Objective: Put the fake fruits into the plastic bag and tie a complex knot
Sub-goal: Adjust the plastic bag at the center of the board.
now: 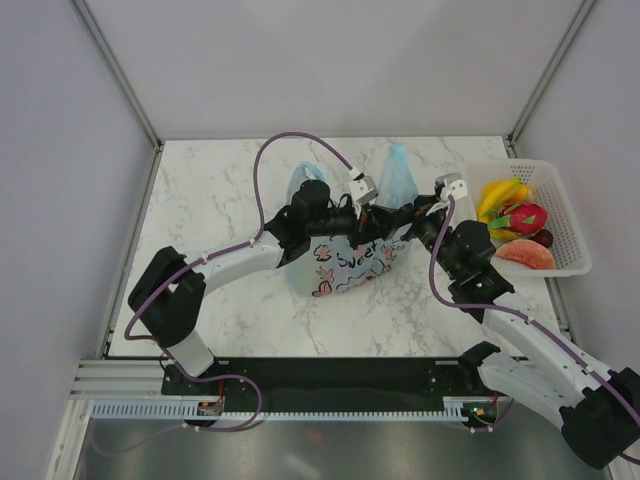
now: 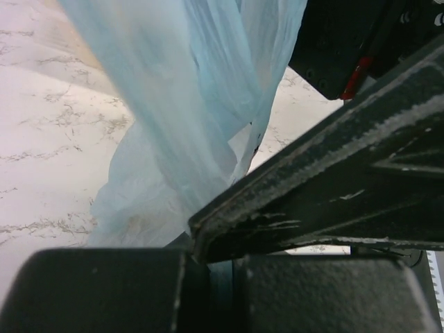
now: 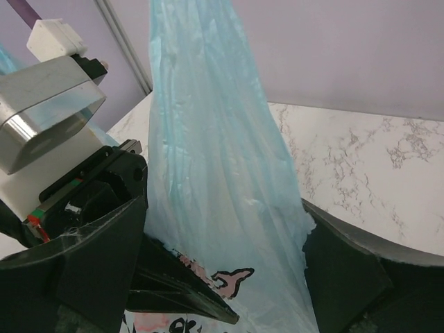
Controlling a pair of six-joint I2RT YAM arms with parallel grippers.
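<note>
Blue plastic bag (image 1: 345, 262) mid-table; fruits (image 1: 515, 220) unbagged in basket (image 1: 572, 235). Bag film pinched tight by left gripper (image 1: 368, 212), likely propping mouth for loading; right gripper (image 3: 222, 277) wide apart, straddling handle (image 3: 215, 159), gripping nothing.

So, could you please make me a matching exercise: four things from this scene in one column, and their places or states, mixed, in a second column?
Column one:
1. fake fruits
2. plastic bag
3. left hand
4. right hand

Column two:
A. open around a raised bag handle
B. in the white basket
C. shut on the bag
D. on the table, between the arms

Pairs: 1-B, 2-D, 3-C, 4-A
</note>
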